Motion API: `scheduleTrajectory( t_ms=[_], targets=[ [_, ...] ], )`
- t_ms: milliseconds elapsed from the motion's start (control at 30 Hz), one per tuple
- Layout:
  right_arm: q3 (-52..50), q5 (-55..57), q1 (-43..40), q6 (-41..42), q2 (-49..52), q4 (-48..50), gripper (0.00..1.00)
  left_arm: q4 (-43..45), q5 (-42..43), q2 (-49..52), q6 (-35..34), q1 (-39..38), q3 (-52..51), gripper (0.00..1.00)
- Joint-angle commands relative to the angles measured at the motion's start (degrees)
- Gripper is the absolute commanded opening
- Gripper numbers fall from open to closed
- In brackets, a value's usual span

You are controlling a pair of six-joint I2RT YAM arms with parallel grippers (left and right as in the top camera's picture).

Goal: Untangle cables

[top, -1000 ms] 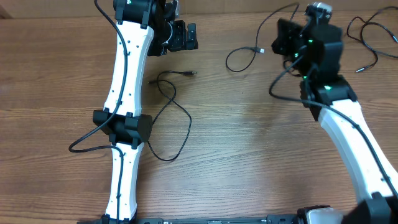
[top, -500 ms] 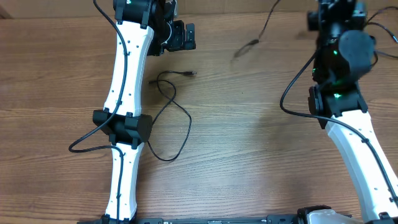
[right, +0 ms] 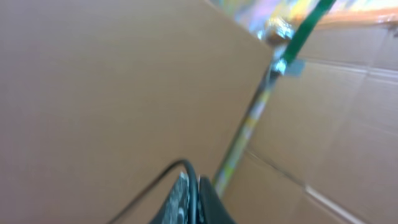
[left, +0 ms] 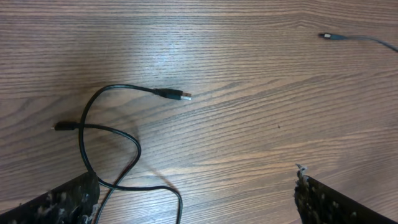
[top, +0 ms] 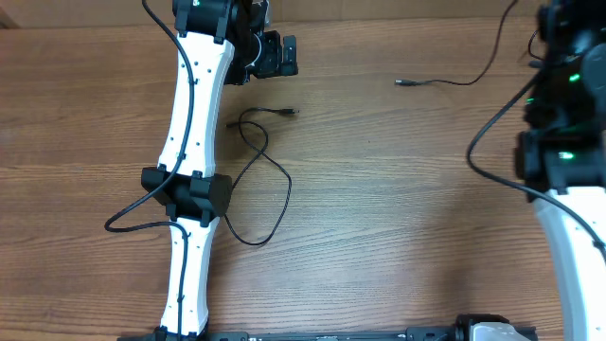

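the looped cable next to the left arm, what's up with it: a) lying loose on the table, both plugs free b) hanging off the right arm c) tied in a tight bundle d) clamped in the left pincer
a: the looped cable lies flat on the wooden table, its silvery-tipped plug and small plug both free, and the left pincer is open and grips nothing.

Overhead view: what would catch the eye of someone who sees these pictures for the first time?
A looped black cable lies on the table beside the left arm, its silvery plug free, near the open left gripper. At the far right, a second cable leads up from the table to the shut right gripper, which pinches it.
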Motion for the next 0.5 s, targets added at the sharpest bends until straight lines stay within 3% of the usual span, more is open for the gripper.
scheduleTrajectory(
  t_ms=[0, 267, 467],
  targets=[
    [9.57, -5.25, -6.16, 10.27, -2.01, -10.1, 0.04, -0.13, -0.44, -1.51, 1.07, -0.44, 0.85, 1.0],
    [31.56, -11.3, -21.68, 18.95, 1.64, -44.17, 0.03, -0.13, -0.46, -1.51, 1.09, -1.29, 0.85, 1.0],
    [35.3, -11.54, -31.98, 17.92, 4.17, -39.95, 0.04, -0.13, -0.46, -1.51, 1.11, -1.51, 0.85, 1.0]
  ],
)
